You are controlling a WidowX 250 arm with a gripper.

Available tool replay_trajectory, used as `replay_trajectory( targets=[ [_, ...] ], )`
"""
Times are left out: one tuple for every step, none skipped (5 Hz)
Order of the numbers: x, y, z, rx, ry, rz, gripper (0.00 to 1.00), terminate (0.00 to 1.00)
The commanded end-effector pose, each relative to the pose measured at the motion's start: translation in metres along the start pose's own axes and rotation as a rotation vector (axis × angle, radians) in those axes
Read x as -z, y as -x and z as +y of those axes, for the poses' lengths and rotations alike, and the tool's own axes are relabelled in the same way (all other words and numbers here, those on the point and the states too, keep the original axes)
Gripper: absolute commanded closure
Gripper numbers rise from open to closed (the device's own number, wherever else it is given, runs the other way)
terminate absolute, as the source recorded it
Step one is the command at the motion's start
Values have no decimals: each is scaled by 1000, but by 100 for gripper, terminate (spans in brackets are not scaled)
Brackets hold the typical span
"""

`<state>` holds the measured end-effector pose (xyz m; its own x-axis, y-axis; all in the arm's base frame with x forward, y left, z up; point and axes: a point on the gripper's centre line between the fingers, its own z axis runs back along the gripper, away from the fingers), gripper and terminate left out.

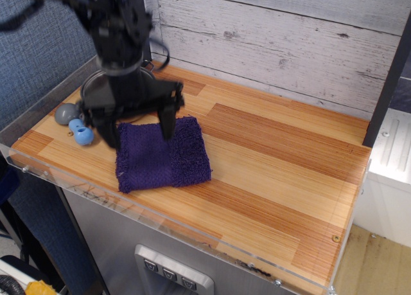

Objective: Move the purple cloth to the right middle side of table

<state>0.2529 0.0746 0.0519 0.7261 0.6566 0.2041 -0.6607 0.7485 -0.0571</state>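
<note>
The purple cloth (164, 155) lies flat on the left front part of the wooden table (276, 173). It is a dark, fuzzy square with a flatter woven band on its left half. My gripper (139, 135) is open, its two black fingers pointing down. One finger stands at the cloth's far left corner and the other over the cloth's far edge, just above it. The arm is motion-blurred.
A steel pot (93, 89) sits behind the arm at the far left, mostly hidden. A grey and blue toy (75, 125) lies left of the cloth. A clear plastic rim (192, 234) runs along the front edge. A plank wall stands behind.
</note>
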Motion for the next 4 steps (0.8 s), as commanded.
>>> replay_trajectory(
  targets=[
    [20,-4,5,2,-32,2,0,0],
    [30,-4,-1,5,-47,2,0,0],
    [34,-5,-9,3,-49,-1,0,0],
    [39,-5,-22,25,-40,2,0,0]
  ],
)
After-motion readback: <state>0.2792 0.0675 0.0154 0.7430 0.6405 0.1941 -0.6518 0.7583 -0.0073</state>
